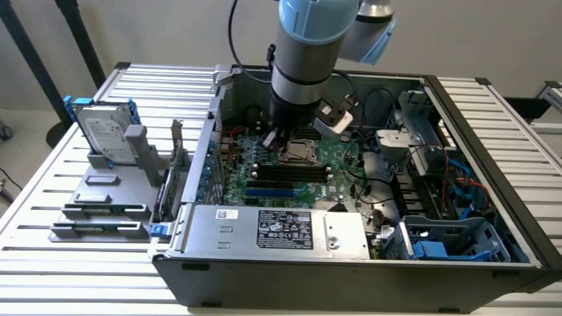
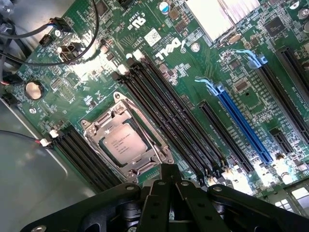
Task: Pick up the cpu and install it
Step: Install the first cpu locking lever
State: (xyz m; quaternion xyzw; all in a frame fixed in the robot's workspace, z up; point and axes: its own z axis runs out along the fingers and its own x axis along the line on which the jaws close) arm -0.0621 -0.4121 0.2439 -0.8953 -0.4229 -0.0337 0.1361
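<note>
The cpu [image 2: 123, 143] lies flat inside its metal socket frame on the green motherboard [image 2: 159, 58], its silvery top plate facing up. My gripper [image 2: 169, 170] hovers a little above the board beside the socket, fingers pressed together with nothing between them. In the exterior view the arm reaches down into the open computer case, and the gripper [image 1: 281, 137] hangs just over the cpu [image 1: 301, 153] near the middle of the board.
Black memory slots [image 2: 169, 121] and a blue expansion slot [image 2: 236, 121] run beside the socket. Cables [image 2: 72, 43] cross the board's corner. A hard drive in a blue bracket [image 1: 104, 135] and memory sticks [image 1: 101, 212] stand on a grey rack outside the case. The power supply [image 1: 272, 230] fills the case's near side.
</note>
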